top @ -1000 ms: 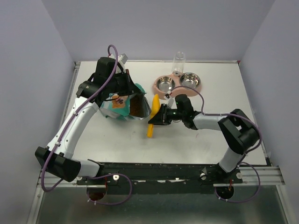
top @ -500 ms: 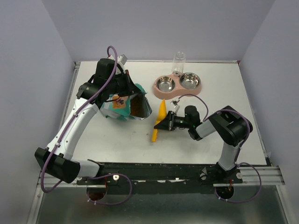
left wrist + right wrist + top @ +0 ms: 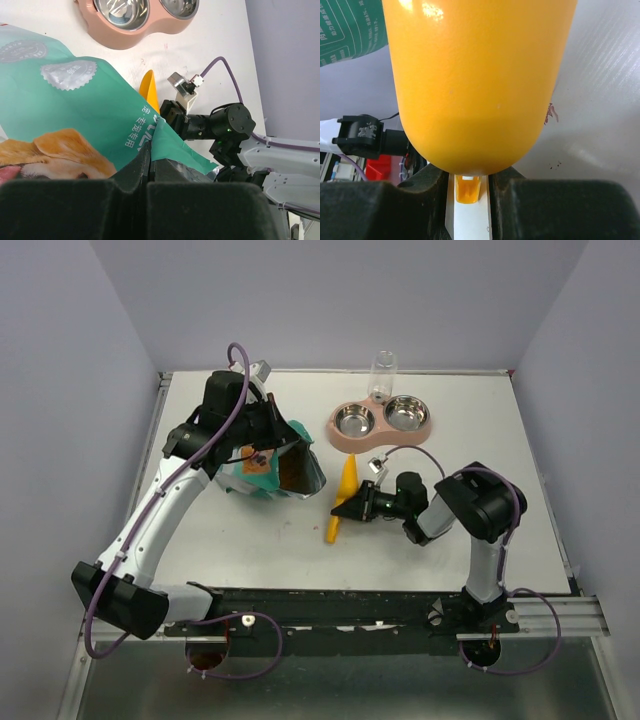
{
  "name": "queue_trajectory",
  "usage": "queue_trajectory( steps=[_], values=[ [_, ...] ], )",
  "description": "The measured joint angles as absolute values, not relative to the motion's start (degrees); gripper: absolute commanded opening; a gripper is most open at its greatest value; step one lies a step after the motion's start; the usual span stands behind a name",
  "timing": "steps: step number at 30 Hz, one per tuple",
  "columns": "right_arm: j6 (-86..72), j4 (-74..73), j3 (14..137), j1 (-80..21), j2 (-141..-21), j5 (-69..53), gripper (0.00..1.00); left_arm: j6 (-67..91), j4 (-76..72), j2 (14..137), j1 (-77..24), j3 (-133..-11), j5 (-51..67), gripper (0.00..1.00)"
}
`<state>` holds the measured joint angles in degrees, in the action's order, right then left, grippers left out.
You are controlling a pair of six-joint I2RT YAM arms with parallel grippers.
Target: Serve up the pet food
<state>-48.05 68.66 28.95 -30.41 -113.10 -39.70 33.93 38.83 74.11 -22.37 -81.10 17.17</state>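
Observation:
My left gripper [image 3: 272, 436] is shut on the top edge of the teal pet food bag [image 3: 262, 468] and holds its mouth open toward the right. A brown mass [image 3: 294, 470] shows inside the mouth; single pellets are too small to tell. In the left wrist view the gripper [image 3: 148, 165] pinches the bag [image 3: 75, 110]. My right gripper [image 3: 351, 506] is shut on the orange scoop [image 3: 341, 498], which lies low over the table to the right of the bag. In the right wrist view the gripper [image 3: 467, 182] clamps the handle and the scoop [image 3: 475, 75] fills the frame, underside showing.
A pink double bowl [image 3: 380, 438] with two steel cups stands at the back, with a clear water bottle [image 3: 382, 375] behind it. It also shows in the left wrist view [image 3: 132, 44]. A small red mark [image 3: 551, 112] is on the table.
My right gripper has drawn the scoop away from the bag's mouth, to the right and nearer, and the right arm has folded back. The left arm and bag have barely moved.

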Motion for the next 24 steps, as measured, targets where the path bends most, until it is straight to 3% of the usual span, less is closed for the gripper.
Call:
queue_trajectory(
  steps=[8, 12, 21, 24],
  values=[
    [-47.9, 69.9, 26.4, -30.4, -112.0, -35.2, 0.29, 33.9, 37.7, 73.1, -22.4, -79.7, 17.1, 0.0],
    [-47.9, 70.9, 25.5, -30.3, -112.0, -32.4, 0.4, 33.9, 37.3, 72.8, -22.4, -79.1, 17.1, 0.0],
    [-43.3, 72.3, 24.0, -30.3, -113.1, -27.7, 0.47, 34.1, 36.1, 72.1, -22.5, -77.7, 17.2, 0.0],
    [-42.6, 71.1, 24.1, -30.3, -112.1, -27.0, 0.65, 34.2, 36.0, 71.9, -22.6, -77.3, 17.2, 0.0]
  ],
)
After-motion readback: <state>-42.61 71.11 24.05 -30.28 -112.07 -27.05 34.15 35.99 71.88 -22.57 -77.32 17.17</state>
